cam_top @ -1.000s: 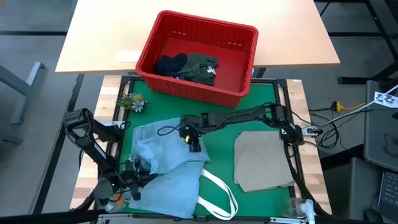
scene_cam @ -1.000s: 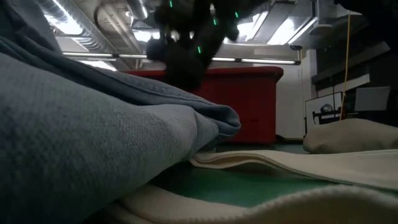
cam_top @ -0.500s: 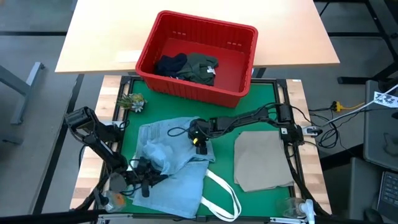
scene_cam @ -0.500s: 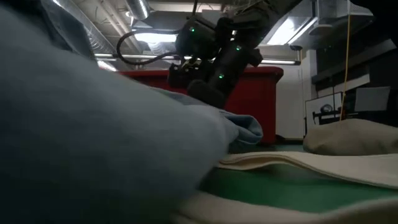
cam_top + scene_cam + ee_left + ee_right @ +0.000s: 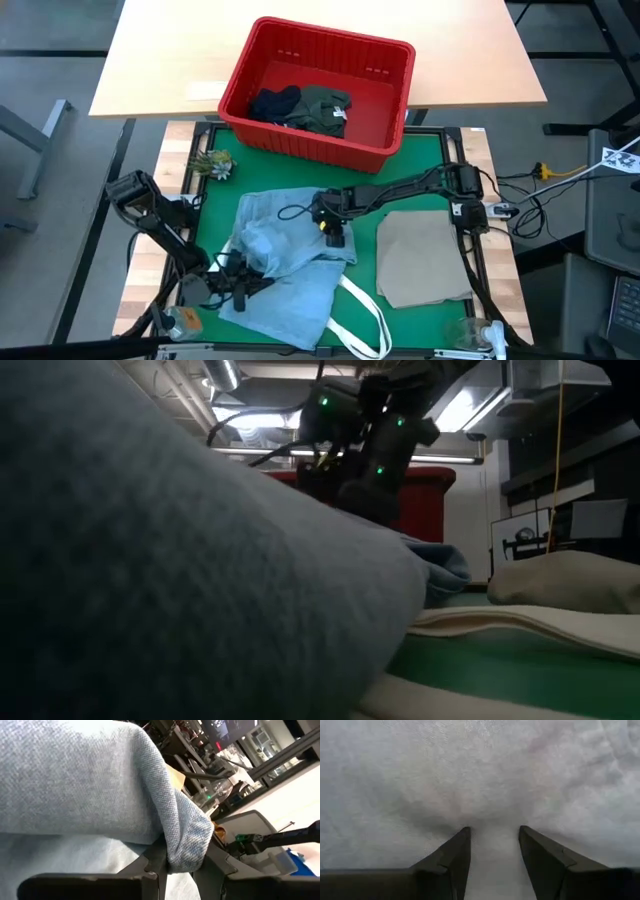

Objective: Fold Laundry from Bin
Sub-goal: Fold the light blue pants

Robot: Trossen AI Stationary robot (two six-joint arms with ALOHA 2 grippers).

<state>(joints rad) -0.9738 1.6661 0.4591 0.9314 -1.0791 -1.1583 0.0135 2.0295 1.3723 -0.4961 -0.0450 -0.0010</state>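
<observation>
My left tool (image 5: 238,283) pinches a fold of the light blue jeans (image 5: 290,270) on the green desk (image 5: 420,165); my right tool (image 5: 336,233) presses them, fingers parted. Red bin (image 5: 385,150) behind holds dark garments (image 5: 310,107).

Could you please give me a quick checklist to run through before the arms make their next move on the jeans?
1. Left gripper holding the jeans: ok, a denim fold sits between its fingers in the left wrist view.
2. Right gripper holding the jeans: cannot tell; its fingers press into pale cloth.
3. Jeans flat on the mat: not ok, bunched.
4. Folded beige cloth clear of the jeans: ok.
5. White strap free of the jeans: not ok, it runs under them.
6. Bin emptied: not ok, dark garments remain.
</observation>
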